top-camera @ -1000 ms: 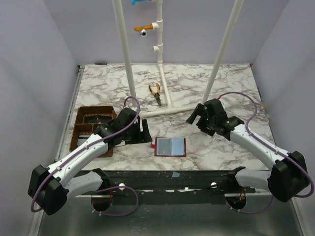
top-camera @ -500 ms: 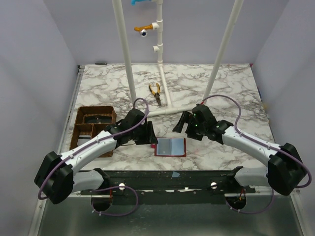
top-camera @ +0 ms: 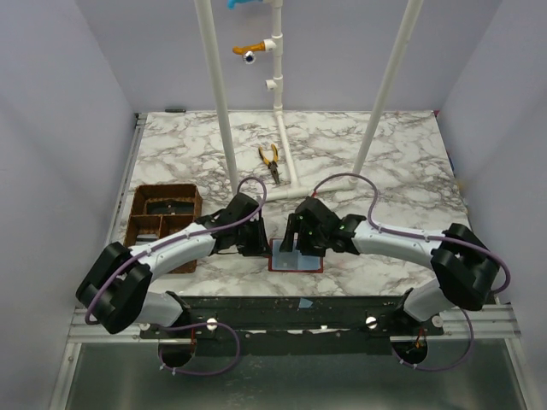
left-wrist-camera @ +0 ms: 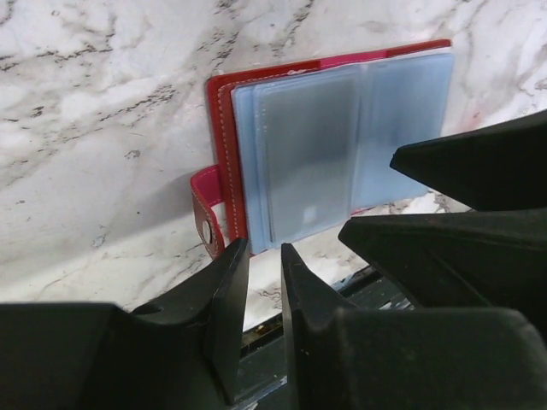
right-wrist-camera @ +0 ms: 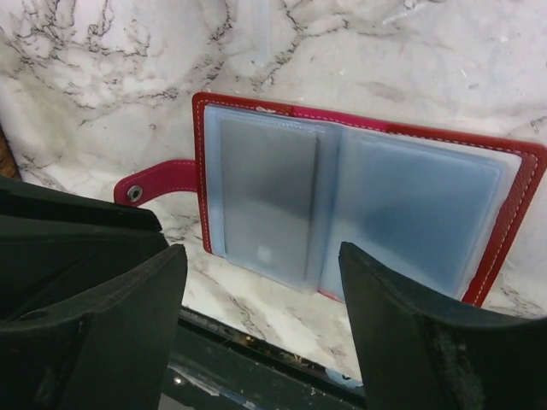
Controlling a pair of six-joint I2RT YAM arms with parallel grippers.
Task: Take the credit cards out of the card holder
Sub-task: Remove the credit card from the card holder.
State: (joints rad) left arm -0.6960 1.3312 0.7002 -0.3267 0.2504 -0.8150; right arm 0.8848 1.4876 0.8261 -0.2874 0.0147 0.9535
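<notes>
The red card holder (top-camera: 305, 260) lies open flat near the table's front edge, with pale blue-grey sleeves facing up (left-wrist-camera: 333, 141) (right-wrist-camera: 359, 201). A greyish card (right-wrist-camera: 265, 192) shows through the left sleeve. My left gripper (top-camera: 259, 242) (left-wrist-camera: 263, 260) hovers at the holder's left edge by its snap tab (left-wrist-camera: 205, 218). Its jaws are narrowed to a thin gap with nothing between them. My right gripper (top-camera: 291, 242) (right-wrist-camera: 261, 269) stands open just above the holder's left half and holds nothing. In the top view it hides part of the holder.
A brown compartment tray (top-camera: 144, 224) stands at the left. Yellow-handled pliers (top-camera: 271, 161) lie at the back beside a white pipe frame (top-camera: 224, 111). A dark rail (top-camera: 299, 309) runs along the front edge just below the holder.
Both arms have swung inward and now meet over the holder's left side. The left jaws have narrowed a lot, the right jaws a little.
</notes>
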